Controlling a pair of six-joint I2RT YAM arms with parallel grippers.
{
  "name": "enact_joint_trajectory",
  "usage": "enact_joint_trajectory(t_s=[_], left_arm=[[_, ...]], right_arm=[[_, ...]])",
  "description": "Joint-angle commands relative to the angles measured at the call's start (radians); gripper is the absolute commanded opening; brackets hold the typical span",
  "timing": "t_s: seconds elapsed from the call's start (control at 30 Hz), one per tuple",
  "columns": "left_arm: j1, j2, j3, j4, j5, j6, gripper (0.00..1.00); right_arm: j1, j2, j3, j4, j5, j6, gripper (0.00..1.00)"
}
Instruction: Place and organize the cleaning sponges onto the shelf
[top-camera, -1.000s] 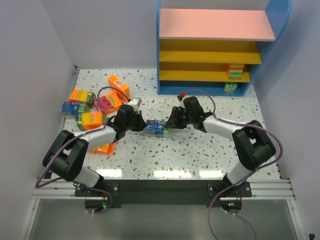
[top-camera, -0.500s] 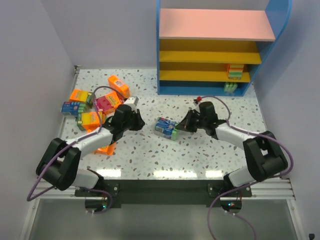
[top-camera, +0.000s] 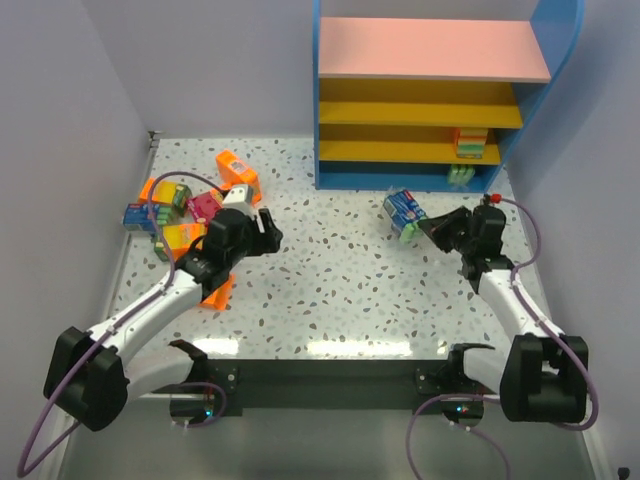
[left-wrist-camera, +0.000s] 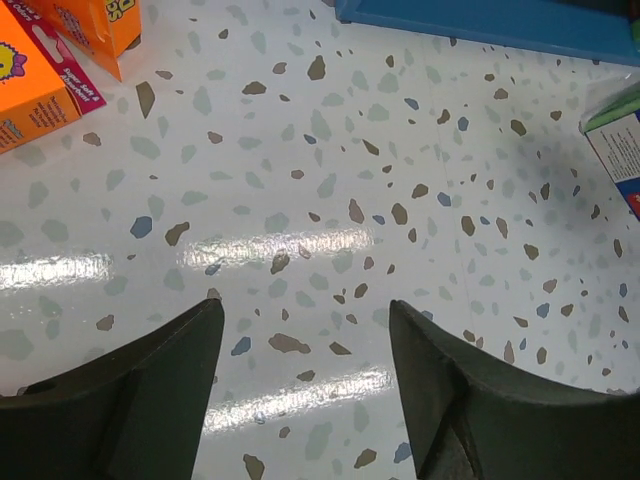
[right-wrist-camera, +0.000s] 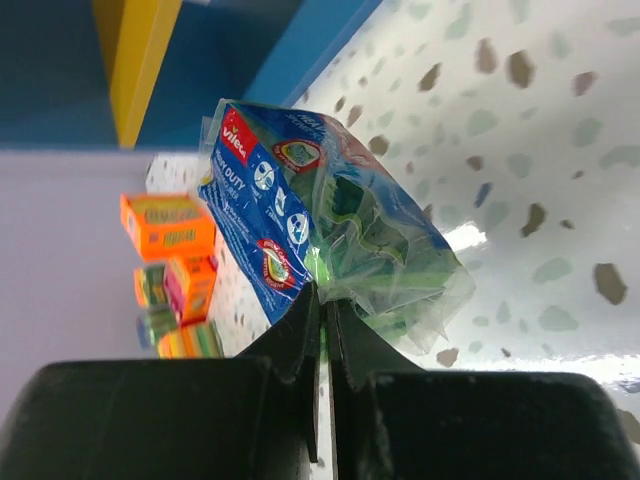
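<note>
Pinching a blue sponge pack (right-wrist-camera: 300, 235) in the right gripper (right-wrist-camera: 322, 300), with the jaws pressed together on a fold of its clear wrapper. Holding it tilted just in front of the shelf (top-camera: 400, 181), near the middle of the blue base; hard to tell whether it is clear of the table (top-camera: 330, 290). Green sponge edges showing through the film, small print too blurred to read.

Spread wide on the left gripper (left-wrist-camera: 300, 325), with speckled tabletop showing between the fingers, well to the left of the shelf. Farther left of the shelf, a heap of orange packs (top-camera: 238, 170), with a magenta and a blue one partly covered by the arm and cable.

Sitting on the shelf: a small stack (top-camera: 470, 143) at the right of the lowest yellow tier, and a pale pack (top-camera: 460, 175) underneath, too small to make out. Cut off at the right edge of the left wrist view, a pack corner (left-wrist-camera: 615, 150); no telling which pack.
</note>
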Motion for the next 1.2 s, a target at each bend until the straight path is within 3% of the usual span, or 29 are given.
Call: enact_joint_trajectory(t_s=[0.0, 0.33, 0.57, 0.93, 1.17], left_arm=[[0.002, -0.040, 0.002, -0.044, -0.014, -0.018, 0.73], [0.002, -0.166, -0.053, -0.117, -0.023, -0.021, 0.73], [0.002, -0.245, -0.070, -0.176, -0.035, -0.029, 0.73], [0.002, -0.321, -0.087, -0.248, -0.046, -0.058, 0.73], [0.002, -0.330, -0.081, -0.277, -0.045, -0.064, 0.73]], right_arm=[[-0.021, 0.020, -0.018, 0.071, 0.141, 0.122, 0.00], [-0.028, 0.183, 0.014, 0.311, 0.365, 0.213, 0.00], [-0.028, 0.383, 0.093, 0.470, 0.425, 0.257, 0.00], [-0.023, 0.603, 0.240, 0.660, 0.464, 0.273, 0.00], [-0.023, 0.605, 0.211, 0.713, 0.432, 0.292, 0.00]])
